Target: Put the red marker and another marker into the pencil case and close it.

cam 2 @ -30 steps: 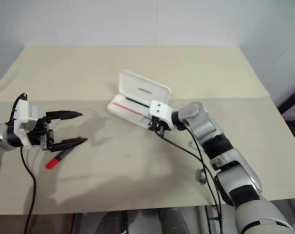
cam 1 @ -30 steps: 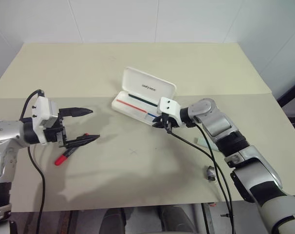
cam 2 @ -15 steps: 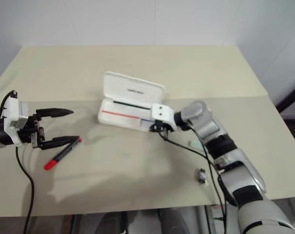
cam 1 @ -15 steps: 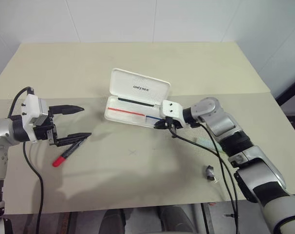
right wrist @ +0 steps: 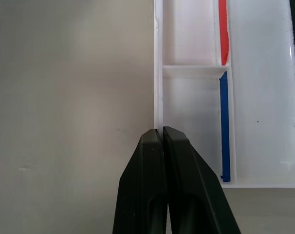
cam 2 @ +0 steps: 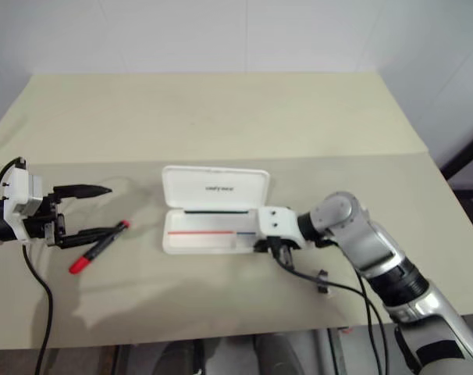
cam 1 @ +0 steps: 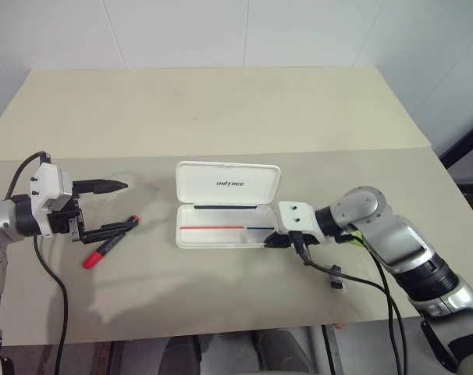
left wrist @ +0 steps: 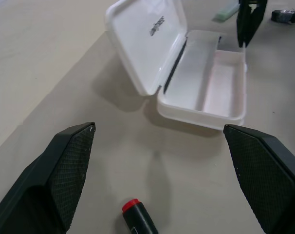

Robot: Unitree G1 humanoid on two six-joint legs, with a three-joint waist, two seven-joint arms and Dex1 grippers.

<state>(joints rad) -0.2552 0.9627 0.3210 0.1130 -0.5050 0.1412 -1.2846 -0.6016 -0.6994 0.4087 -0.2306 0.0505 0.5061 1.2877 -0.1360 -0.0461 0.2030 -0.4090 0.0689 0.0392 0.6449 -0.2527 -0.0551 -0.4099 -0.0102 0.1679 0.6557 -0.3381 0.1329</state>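
Note:
The white pencil case point(cam 1: 221, 234) lies open in the middle of the table, its lid point(cam 1: 229, 184) standing up at the back and a red-and-blue stripe inside. My right gripper point(cam 1: 277, 241) is shut on the thin front wall at the case's right end; the right wrist view has the fingertips point(right wrist: 152, 139) pinched at that wall. The red marker point(cam 1: 109, 244) lies on the table at the left. My left gripper point(cam 1: 129, 205) hovers open just over it, holding nothing. A pale green highlighter point(left wrist: 227, 9) lies behind my right arm, mostly hidden by it.
A small black stubby object point(cam 1: 338, 278) lies near the table's front edge at the right, beside my right arm's cable. The beige table point(cam 1: 221, 109) stretches back to a white tiled wall.
My right gripper has pulled back toward the table's front edge, dragging the open case with it and turning it square to me. The left gripper drifted slightly left, still open.

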